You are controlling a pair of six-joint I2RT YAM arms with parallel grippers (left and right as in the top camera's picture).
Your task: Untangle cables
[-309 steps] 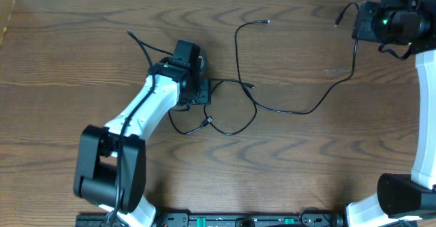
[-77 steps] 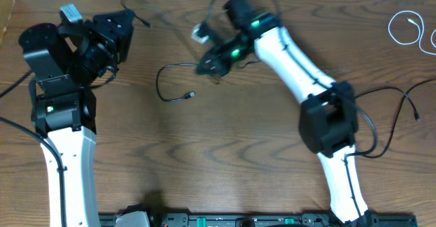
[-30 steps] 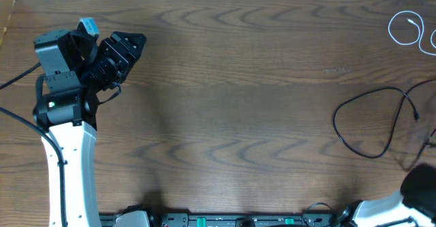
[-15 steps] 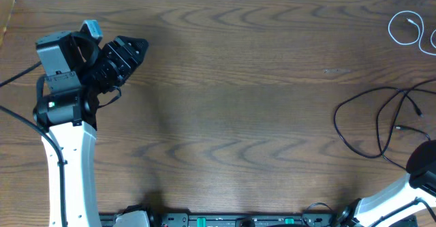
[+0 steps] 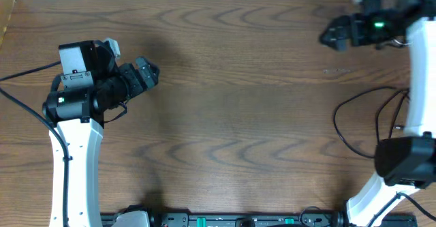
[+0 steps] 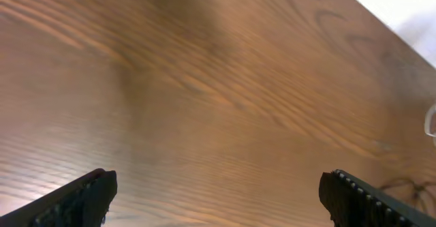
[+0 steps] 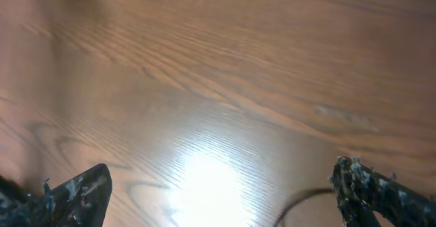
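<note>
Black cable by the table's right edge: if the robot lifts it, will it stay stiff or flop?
Probably floppy: the black cable lies in loose curves and loops, so it would likely droop from wherever it is pinched. It looks very thin, so probably light. Pushed, it would likely slide and bend rather than roll.

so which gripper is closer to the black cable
Right. The right gripper hangs just beyond the black cable, on its side of the table; the left gripper is far across the table.
</note>
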